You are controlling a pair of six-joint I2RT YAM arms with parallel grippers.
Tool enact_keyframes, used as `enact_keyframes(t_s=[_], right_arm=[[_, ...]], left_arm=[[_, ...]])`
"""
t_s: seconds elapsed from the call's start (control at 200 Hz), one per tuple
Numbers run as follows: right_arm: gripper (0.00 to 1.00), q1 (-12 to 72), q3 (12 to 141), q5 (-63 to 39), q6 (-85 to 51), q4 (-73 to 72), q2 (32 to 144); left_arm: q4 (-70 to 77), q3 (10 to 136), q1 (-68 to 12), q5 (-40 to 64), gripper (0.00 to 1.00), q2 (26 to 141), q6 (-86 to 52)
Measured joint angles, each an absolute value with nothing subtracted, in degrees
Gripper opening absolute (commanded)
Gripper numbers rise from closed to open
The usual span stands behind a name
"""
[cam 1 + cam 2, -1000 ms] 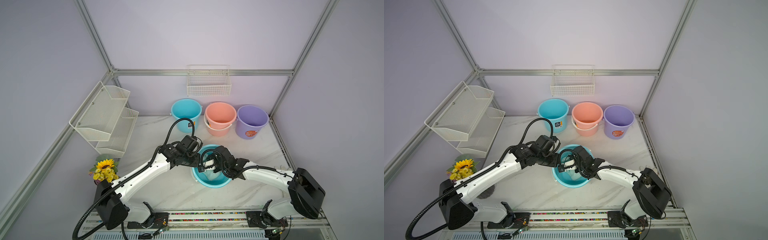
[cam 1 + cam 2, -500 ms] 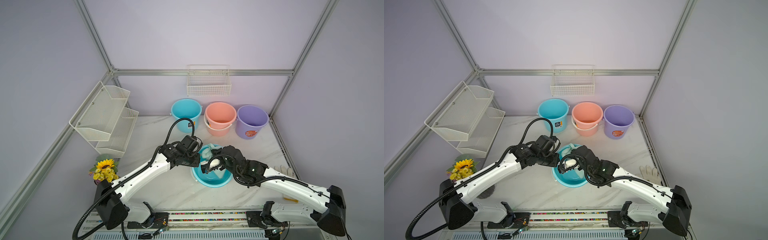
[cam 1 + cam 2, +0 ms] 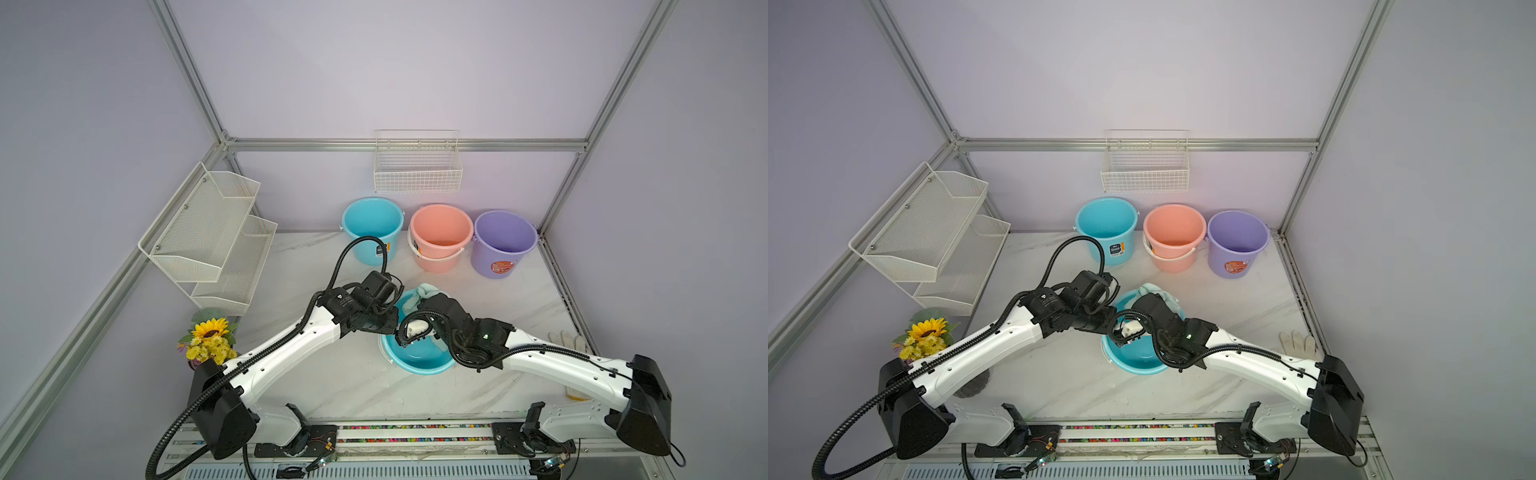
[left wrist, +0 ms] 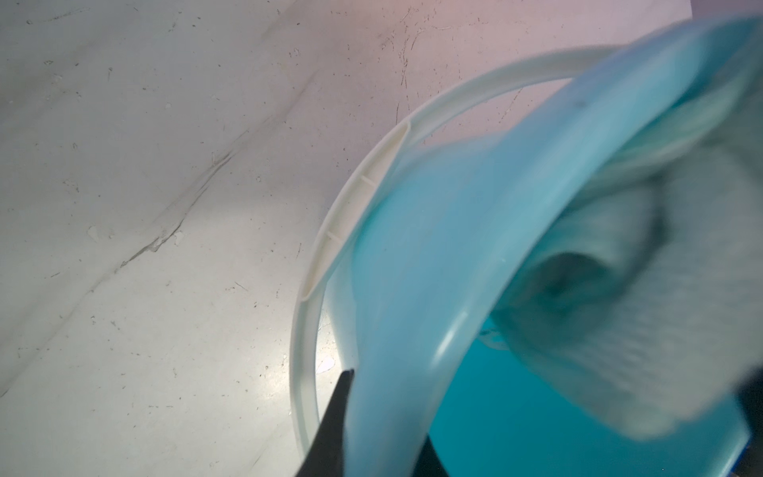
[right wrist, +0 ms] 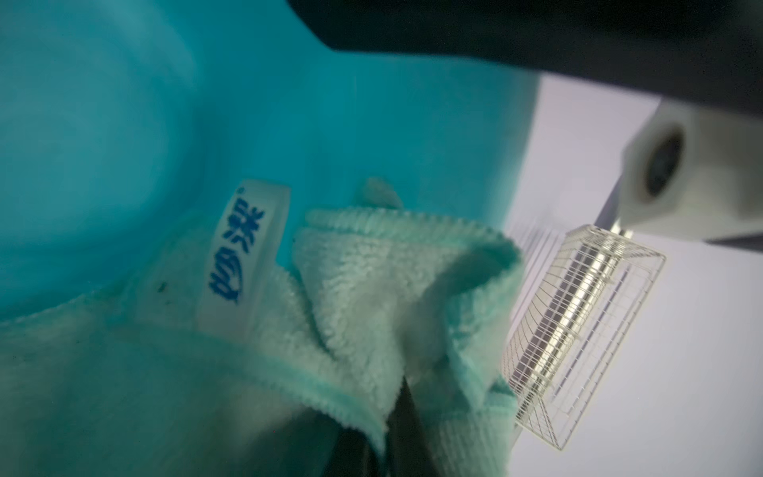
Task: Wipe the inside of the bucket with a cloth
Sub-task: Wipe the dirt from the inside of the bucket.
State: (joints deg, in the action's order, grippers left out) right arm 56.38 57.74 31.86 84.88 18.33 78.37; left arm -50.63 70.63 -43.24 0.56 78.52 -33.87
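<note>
1. In both top views the teal bucket sits between the two arms. The cloth bulges over the bucket's far rim, under the right arm. Neither arm's jaws can be seen here. A white glove lies well to the right of the bucket.
2. Only the left wrist view shows the left gripper clamped almost closed on the bucket's thin wall. The bucket looks like light, slick plastic that would likely slide if not held.
3. Only the right wrist view shows the right gripper pinched tight on a fold of cloth inside the bucket, the white tag against the bucket's wall. The terry is soft and limp, so a bunched fold is the best place to grip.
</note>
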Motion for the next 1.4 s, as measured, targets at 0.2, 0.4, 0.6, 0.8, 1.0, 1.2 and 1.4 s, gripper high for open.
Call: enact_keyframes(t_s=[0.2,0.4,0.6,0.8,1.0,1.2,1.4], right_arm=[[0.0,55.8,54.8,28.4,79.5,17.8,87.8],[0.0,54.3,53.7,24.3,74.9,15.1,92.9],[0.0,53.1,53.4,20.6,71.2,12.4,95.9],[0.0,53.0,53.5,18.5,69.3,15.2,94.2],[0.0,53.0,56.5,16.6,69.0,26.2,86.1],[0.0,53.1,63.5,15.5,69.0,37.9,78.7],[0.0,53.9,70.8,16.2,69.2,49.0,76.3]], left_arm=[[-51.7,70.6,-43.3,0.7,0.0,78.3,-33.6],[-52.6,70.6,-43.2,0.3,0.0,78.1,-33.6],[-52.9,70.6,-43.1,-0.7,0.0,78.1,-33.8],[-52.8,70.6,-43.2,-0.4,0.0,78.1,-33.8],[-51.3,70.6,-43.5,0.0,0.0,78.1,-33.9],[-49.8,70.6,-43.6,0.3,0.0,78.4,-33.8],[-49.3,70.6,-43.6,0.4,0.0,79.2,-33.8]])
